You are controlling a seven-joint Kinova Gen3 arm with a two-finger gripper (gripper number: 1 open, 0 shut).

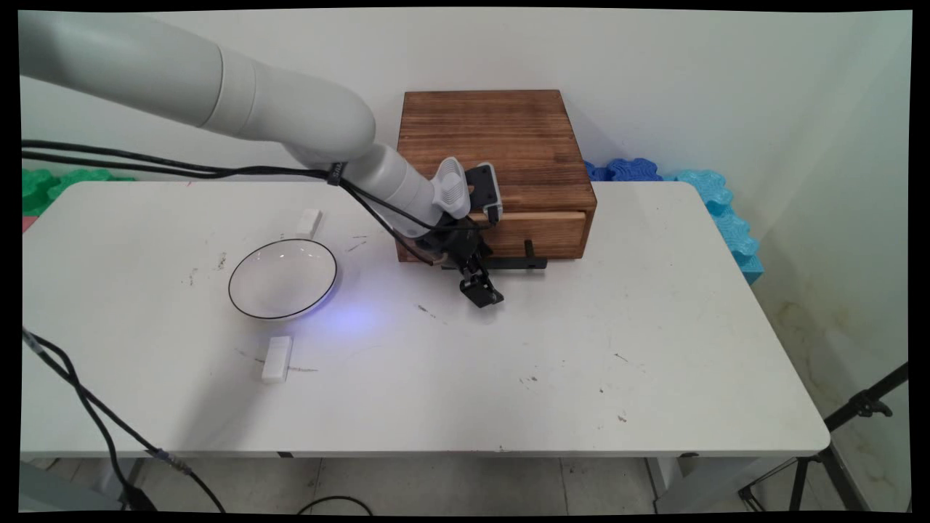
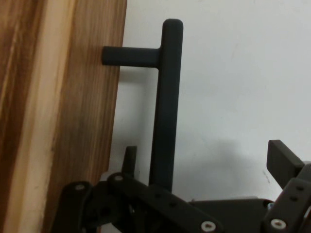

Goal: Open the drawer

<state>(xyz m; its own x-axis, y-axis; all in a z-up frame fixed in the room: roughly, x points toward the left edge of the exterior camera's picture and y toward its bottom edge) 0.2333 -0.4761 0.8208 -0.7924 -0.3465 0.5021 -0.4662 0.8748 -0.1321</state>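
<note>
Down low, open jaws straddle the black drawer handle (image 2: 166, 102).

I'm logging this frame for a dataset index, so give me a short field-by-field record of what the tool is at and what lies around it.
tool: black two-finger tool, open, low in front of the wooden box
nearest thing: the drawer's black bar handle; in the hand view it runs up between the spread fingers, one finger well off to its side
drawer: light front, looks shut
bowl: white with dark rim, left of the tool
blocks: two small white ones, one beyond the bowl, one nearer the camera
</note>
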